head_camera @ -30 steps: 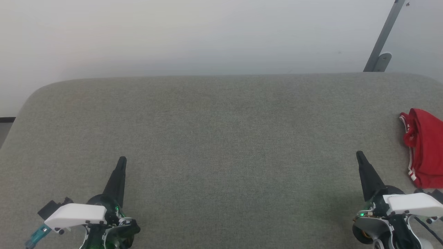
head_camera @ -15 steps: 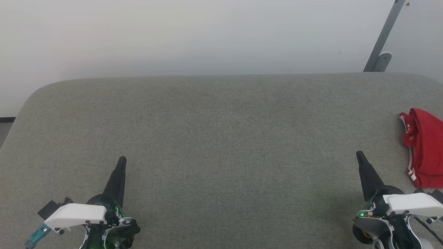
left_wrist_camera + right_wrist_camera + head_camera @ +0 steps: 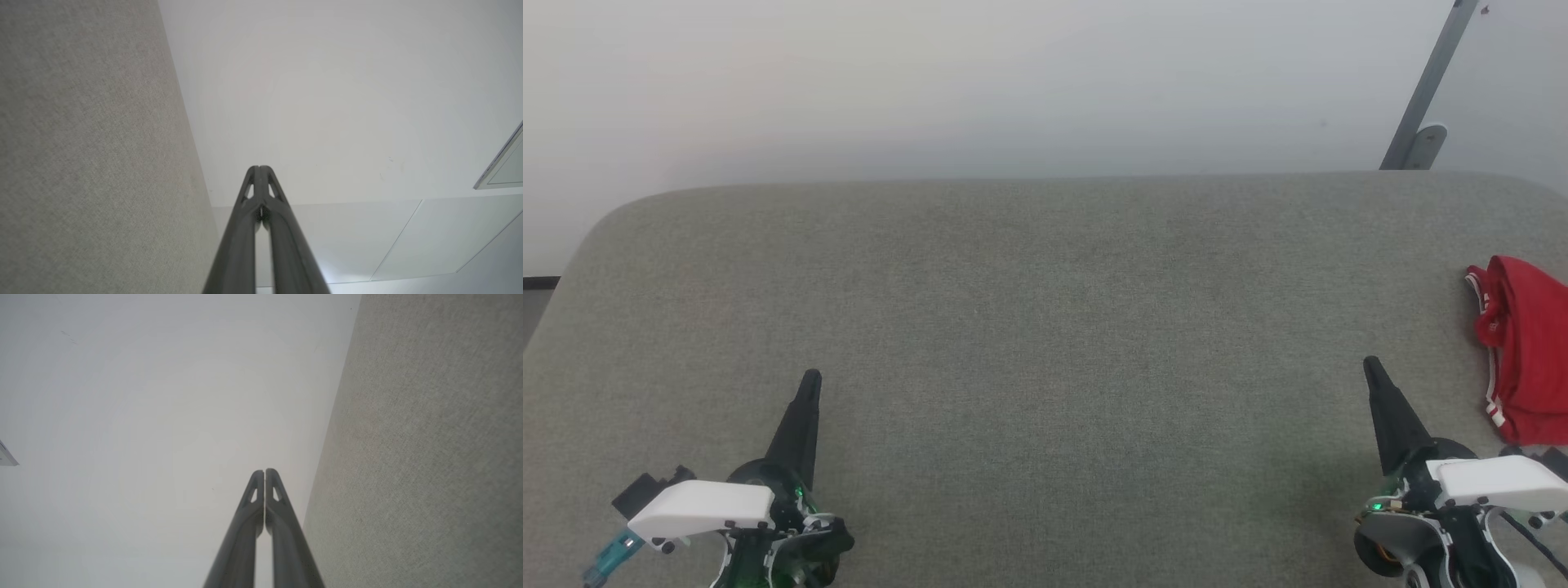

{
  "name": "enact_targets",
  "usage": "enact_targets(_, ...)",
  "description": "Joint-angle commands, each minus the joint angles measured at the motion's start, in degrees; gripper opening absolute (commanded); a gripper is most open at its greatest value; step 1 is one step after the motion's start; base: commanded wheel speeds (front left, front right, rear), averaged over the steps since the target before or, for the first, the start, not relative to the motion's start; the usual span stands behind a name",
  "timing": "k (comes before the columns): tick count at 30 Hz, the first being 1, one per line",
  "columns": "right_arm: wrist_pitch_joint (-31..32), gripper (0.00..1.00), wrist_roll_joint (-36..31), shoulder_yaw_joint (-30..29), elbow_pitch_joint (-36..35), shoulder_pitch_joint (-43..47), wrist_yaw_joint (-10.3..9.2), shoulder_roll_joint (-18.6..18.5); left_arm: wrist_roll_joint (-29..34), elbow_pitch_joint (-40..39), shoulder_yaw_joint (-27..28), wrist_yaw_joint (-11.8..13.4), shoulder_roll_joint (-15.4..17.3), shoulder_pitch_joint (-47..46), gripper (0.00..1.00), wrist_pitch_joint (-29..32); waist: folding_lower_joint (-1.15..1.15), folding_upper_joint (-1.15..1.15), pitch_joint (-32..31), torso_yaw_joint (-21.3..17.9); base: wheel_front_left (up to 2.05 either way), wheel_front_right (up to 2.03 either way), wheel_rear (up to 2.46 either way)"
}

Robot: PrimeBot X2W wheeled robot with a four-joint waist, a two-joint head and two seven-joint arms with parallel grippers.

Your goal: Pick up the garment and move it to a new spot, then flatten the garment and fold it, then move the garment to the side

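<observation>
The garment (image 3: 1525, 351) lies folded in a red packet with white-striped trim at the far right edge of the grey fabric surface (image 3: 1045, 327), partly cut off by the head view's border. My right gripper (image 3: 1372, 365) hovers well above the surface at the lower right, a short way left of the garment, fingers pressed together and empty. At the lower left my left gripper (image 3: 811, 378) is likewise shut and empty, far from the garment. In the wrist views both finger pairs, left (image 3: 259, 168) and right (image 3: 264, 471), meet at their tips.
The grey surface has a rounded far edge against a pale wall (image 3: 1013, 82). A grey metal bar with a bracket (image 3: 1425, 98) leans at the back right. The floor edge shows at the far left (image 3: 535, 302).
</observation>
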Motion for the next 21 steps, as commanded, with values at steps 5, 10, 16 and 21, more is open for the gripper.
enact_targets(5,0.1,0.0,0.2,0.0,-0.2,-0.4,0.02,0.2,-0.2,-0.2,0.2,-0.2,-0.1,-0.7,0.0,0.2,0.0,0.0,0.0,0.0,0.0,0.0,0.0)
enact_targets(10,0.1,0.0,0.2,0.0,-0.2,-0.4,0.02,0.2,-0.2,-0.2,0.2,-0.2,-0.1,-0.7,0.0,0.2,0.0,0.0,0.0,0.0,0.0,0.0,0.0)
enact_targets(16,0.1,0.0,0.3,0.0,-0.2,-0.4,0.02,0.2,-0.2,-0.2,0.2,-0.2,-0.1,-0.7,0.0,0.2,0.0,0.0,0.0,0.0,0.0,0.0,0.0)
enact_targets(21,0.1,0.0,0.3,0.0,-0.2,-0.4,0.02,0.2,-0.2,-0.2,0.2,-0.2,-0.1,-0.7,0.0,0.2,0.0,0.0,0.0,0.0,0.0,0.0,0.0)
